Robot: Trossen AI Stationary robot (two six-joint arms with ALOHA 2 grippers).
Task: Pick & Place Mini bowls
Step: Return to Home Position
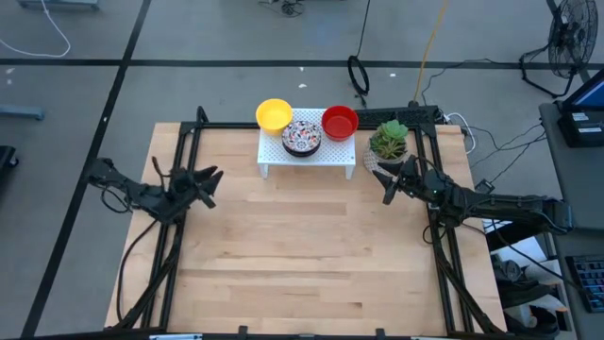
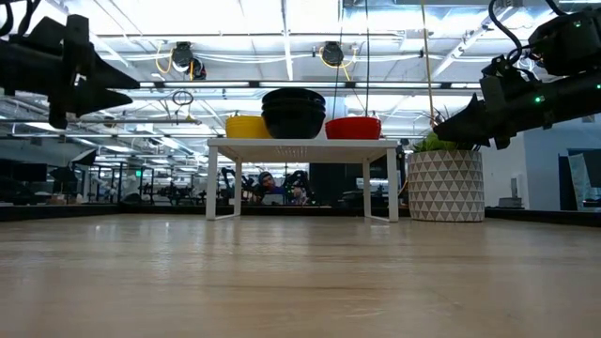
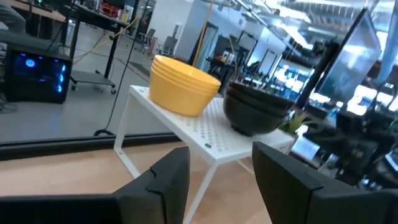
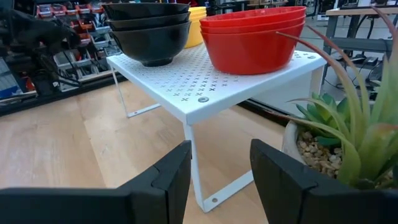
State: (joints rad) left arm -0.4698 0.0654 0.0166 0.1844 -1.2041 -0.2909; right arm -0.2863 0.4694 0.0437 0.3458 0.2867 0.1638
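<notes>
Three stacks of mini bowls stand on the white perforated rack (image 1: 308, 154) at the table's far side: yellow bowls (image 1: 274, 114) on its left, mosaic-patterned bowls (image 1: 302, 136) with dark outsides in the middle, red bowls (image 1: 340, 121) on its right. The stacks also show in the wrist views: yellow (image 3: 181, 83), dark (image 3: 255, 109), red (image 4: 252, 36), dark (image 4: 149, 30). My left gripper (image 1: 209, 186) hovers open over the table's left side, pointing at the rack. My right gripper (image 1: 389, 187) hovers open at the right, beside the plant pot.
A white pot with a green plant (image 1: 388, 144) stands right of the rack, close to my right gripper; its leaves (image 4: 354, 124) reach into the right wrist view. Bare wooden table (image 1: 302, 255) spreads toward the near edge. Black frame rails run along both sides.
</notes>
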